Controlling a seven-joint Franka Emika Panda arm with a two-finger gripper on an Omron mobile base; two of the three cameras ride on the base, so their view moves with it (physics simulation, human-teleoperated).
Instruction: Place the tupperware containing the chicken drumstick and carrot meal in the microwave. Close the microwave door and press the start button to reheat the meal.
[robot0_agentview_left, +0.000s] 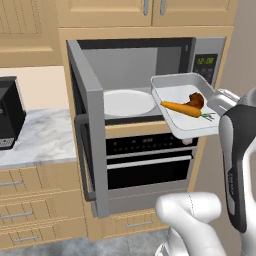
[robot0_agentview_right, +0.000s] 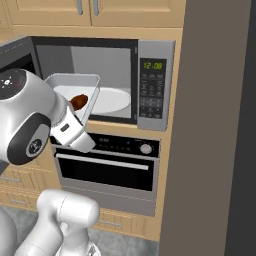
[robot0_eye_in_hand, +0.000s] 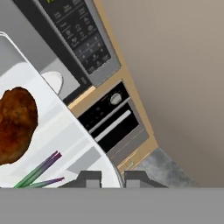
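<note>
The tupperware (robot0_agentview_left: 176, 89) hangs tilted in the air in front of the right half of the open microwave (robot0_agentview_left: 135, 55). The orange carrot (robot0_agentview_left: 181, 107) and the dark brown chicken drumstick (robot0_agentview_left: 196, 100) lie in it. My gripper (robot0_agentview_left: 217, 99) is shut on the tray's right rim. In the hand view the rim (robot0_eye_in_hand: 98, 151) runs between the two finger tips of the gripper (robot0_eye_in_hand: 112, 177), with the drumstick (robot0_eye_in_hand: 15, 122) and the carrot's green top (robot0_eye_in_hand: 40, 171) beside it. The microwave door (robot0_agentview_left: 90, 125) stands swung wide open to the left. The keypad (robot0_agentview_right: 151, 94) is on the right.
A round white plate (robot0_agentview_left: 127, 102) lies on the microwave floor. Below is a black-fronted oven (robot0_agentview_left: 150, 165) with a knob (robot0_agentview_right: 146, 148). A marble counter (robot0_agentview_left: 35, 137) with a dark appliance (robot0_agentview_left: 9, 117) lies left. A tall panel wall (robot0_agentview_right: 215, 125) stands close on the right.
</note>
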